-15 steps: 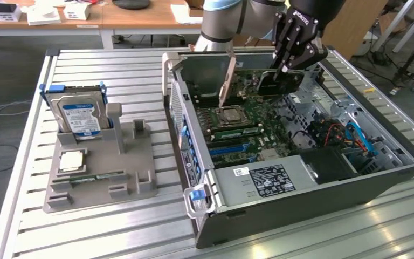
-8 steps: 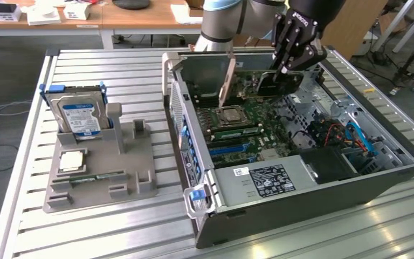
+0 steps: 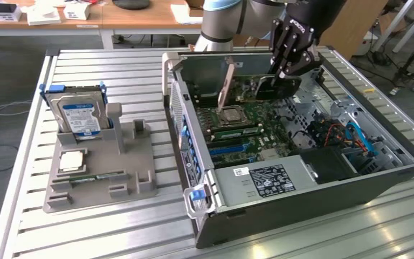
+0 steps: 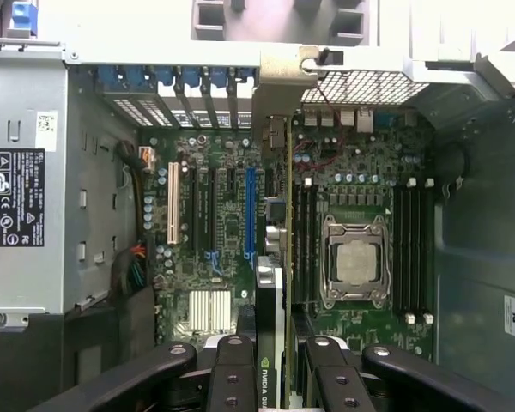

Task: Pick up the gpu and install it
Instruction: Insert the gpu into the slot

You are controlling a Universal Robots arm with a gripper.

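The gpu [image 3: 254, 89] is a thin dark card with a silver end bracket, hanging on edge above the motherboard [image 3: 245, 141] inside the open computer case [image 3: 301, 216]. My gripper [image 3: 282, 78] is shut on the card's end away from the bracket. From the wrist, I look along the gpu [image 4: 275, 296] edge-on, with its bracket [image 4: 275, 86] toward the case's rear slot wall. The black fingers [image 4: 232, 373] of my gripper [image 4: 275, 382] press on both faces of the card. It sits over the board between the blue slot [image 4: 250, 210] and the processor socket [image 4: 356, 262].
A grey fixture tray [image 3: 131, 178] lies on the slatted table at the exterior view's left, holding a blue-labelled hard drive [image 3: 83, 116], a processor chip [image 3: 74, 161] and a RAM stick [image 3: 95, 177]. The power supply [image 3: 268, 181] and cables [image 3: 351, 140] fill the case's near end.
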